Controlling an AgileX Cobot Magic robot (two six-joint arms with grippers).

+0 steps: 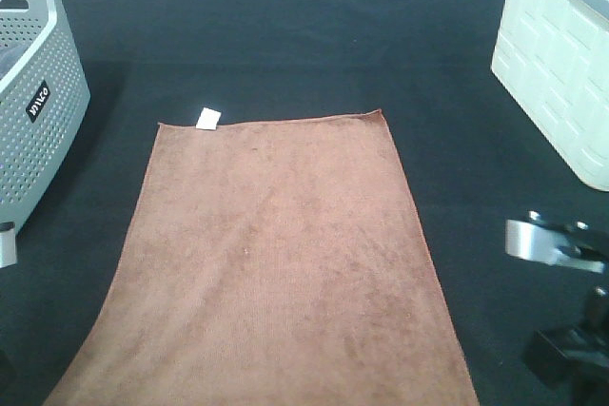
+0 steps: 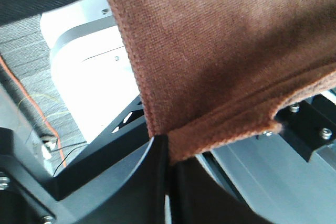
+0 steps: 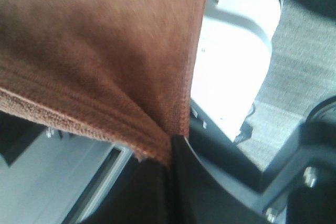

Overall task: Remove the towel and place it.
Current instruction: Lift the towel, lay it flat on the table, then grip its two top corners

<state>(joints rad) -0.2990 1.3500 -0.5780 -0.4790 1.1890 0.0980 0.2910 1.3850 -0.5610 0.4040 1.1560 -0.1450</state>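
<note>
The black-clothed desk (image 1: pixel 285 35) carries the towel (image 1: pixel 276 263), spread flat down its middle, with the near end running off the lower edge of the high view. A grey perforated basket (image 1: pixel 38 111) stands at the left and a white panelled bin (image 1: pixel 561 73) at the right, both apart from the towel. The left claw (image 2: pixel 167 145) is clamped tight on one stitched corner of the towel, and the right claw (image 3: pixel 171 148) on another. A small white tag (image 1: pixel 208 119) sits at the towel's far left corner.

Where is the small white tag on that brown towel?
In the high view the small white tag sits at the far left corner of the reddish-brown plush towel, toward the grey perforated basket.
</note>
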